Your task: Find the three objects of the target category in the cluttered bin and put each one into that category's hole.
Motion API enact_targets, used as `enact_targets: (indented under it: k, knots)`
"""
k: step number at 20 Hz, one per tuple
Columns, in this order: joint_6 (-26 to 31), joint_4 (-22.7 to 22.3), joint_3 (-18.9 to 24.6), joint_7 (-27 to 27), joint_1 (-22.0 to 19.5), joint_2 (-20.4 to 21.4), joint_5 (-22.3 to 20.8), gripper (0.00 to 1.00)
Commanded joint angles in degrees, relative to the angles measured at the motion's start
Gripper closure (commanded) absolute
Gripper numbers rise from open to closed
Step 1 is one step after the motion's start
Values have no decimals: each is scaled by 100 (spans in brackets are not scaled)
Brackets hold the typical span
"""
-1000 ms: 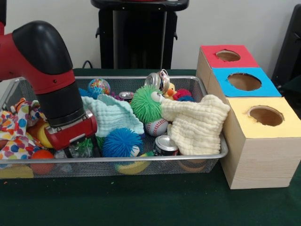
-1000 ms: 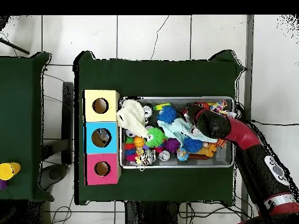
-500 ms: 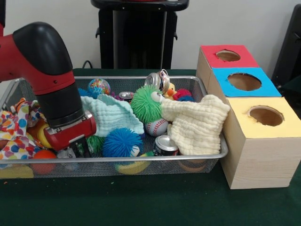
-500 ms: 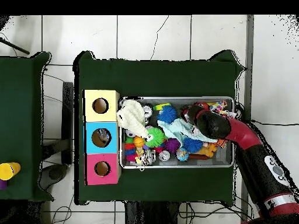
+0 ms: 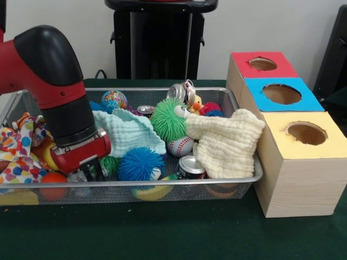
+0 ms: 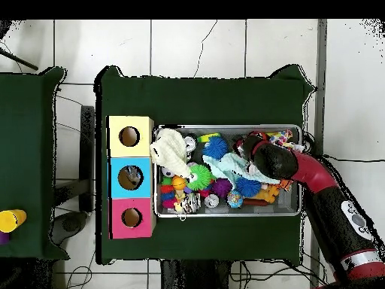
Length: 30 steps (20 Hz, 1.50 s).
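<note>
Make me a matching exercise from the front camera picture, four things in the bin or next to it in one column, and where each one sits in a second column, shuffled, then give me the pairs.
Things:
1. baseball
2. cream cloth
3. yellow-topped box
4. blue spiky ball

Places:
A. nearest the camera in the row of three boxes
B. draped at the bin's end beside the boxes
C. just below the green fuzzy ball
D. by the bin's near rim, next to the gripper

Pairs: 1-C, 2-B, 3-A, 4-D
</note>
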<state>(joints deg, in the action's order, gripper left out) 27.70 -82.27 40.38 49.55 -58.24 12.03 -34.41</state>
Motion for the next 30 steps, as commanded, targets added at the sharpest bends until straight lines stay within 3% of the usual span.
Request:
enact_targets:
  k: [1,5,14,17,22,30]
  knots:
    - [397,-160,-46,-83,135,655,-99,100]
    - [775,-435,-108,212,308,1326,135,100]
    - [997,-656,-135,345,379,1756,414,100]
    - [766,-631,-192,255,349,1516,327,100]
    - [55,-342,-522,-3,395,854,-389,100]
    - [-173,-241,-665,192,483,678,-654,100]
